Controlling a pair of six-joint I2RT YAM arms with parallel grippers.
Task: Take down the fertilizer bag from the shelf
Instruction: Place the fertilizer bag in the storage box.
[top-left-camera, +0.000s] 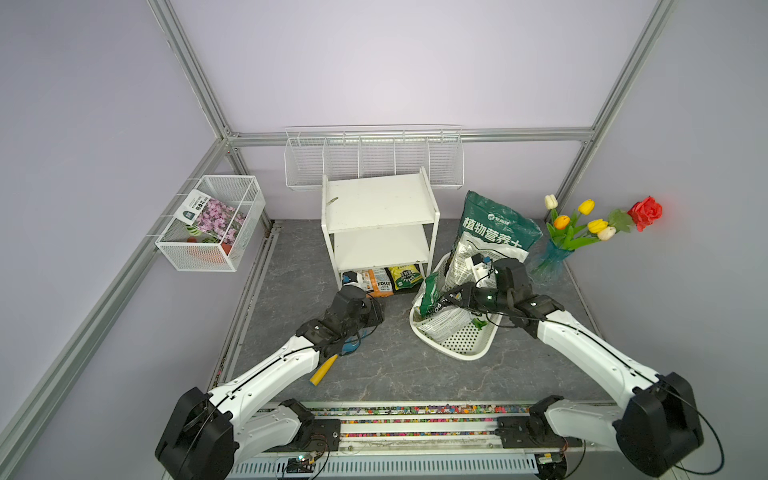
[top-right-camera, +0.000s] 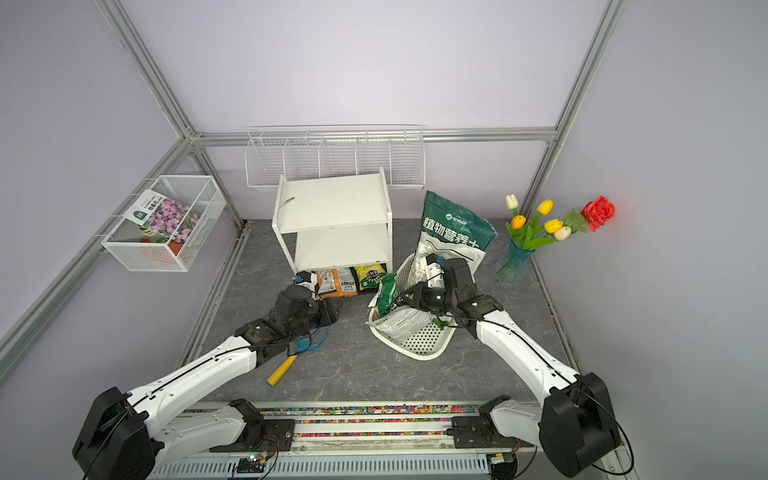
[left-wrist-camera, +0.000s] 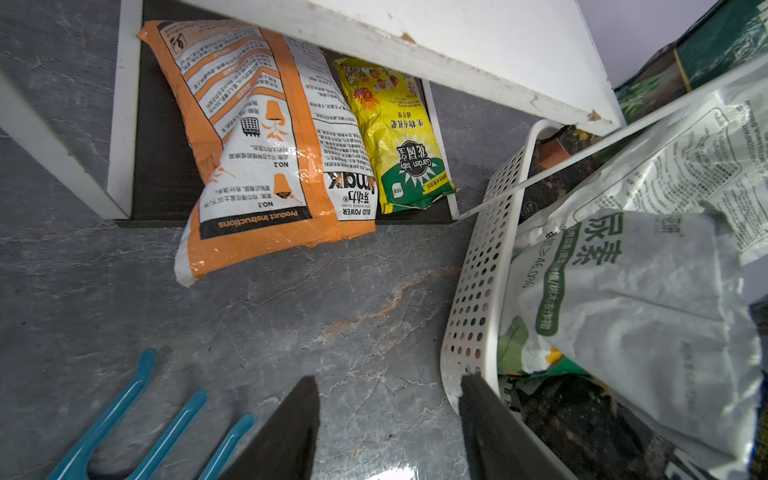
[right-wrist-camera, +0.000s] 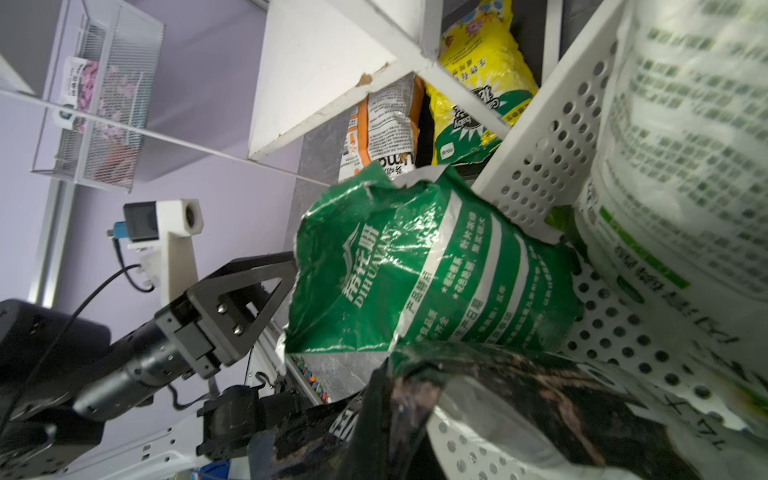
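Shelf (top-left-camera: 376, 203), bottom tier: orange bag (left-wrist-camera: 257, 158), jutting past the front edge; yellow bag (left-wrist-camera: 399, 141).
Left wrist view alone shows left pincer (left-wrist-camera: 388, 380) open over bench (left-wrist-camera: 291, 311), facing them. Both top views show right pincer (top-left-camera: 446, 298) closed beside green bag (right-wrist-camera: 415, 266) at basket (left-wrist-camera: 478, 270) rim; grip hidden.

- The shelf (left-wrist-camera: 457, 50) is white-painted board, matt, with chipped edges that show a brown core.
- The orange-and-white bag (left-wrist-camera: 266, 158) and the yellow bag (left-wrist-camera: 399, 137) are glossy, creased plastic film.
- The green bag (right-wrist-camera: 415, 266) is shiny, crumpled film.
- The perforated basket (left-wrist-camera: 478, 291) is matt white plastic.
- The tabletop (left-wrist-camera: 291, 311) is smooth and grey with a marble look and a slight sheen.
- The rake tines (left-wrist-camera: 176, 428) are glossy teal plastic.
- The wire basket (top-left-camera: 374, 162) is white-coated metal.
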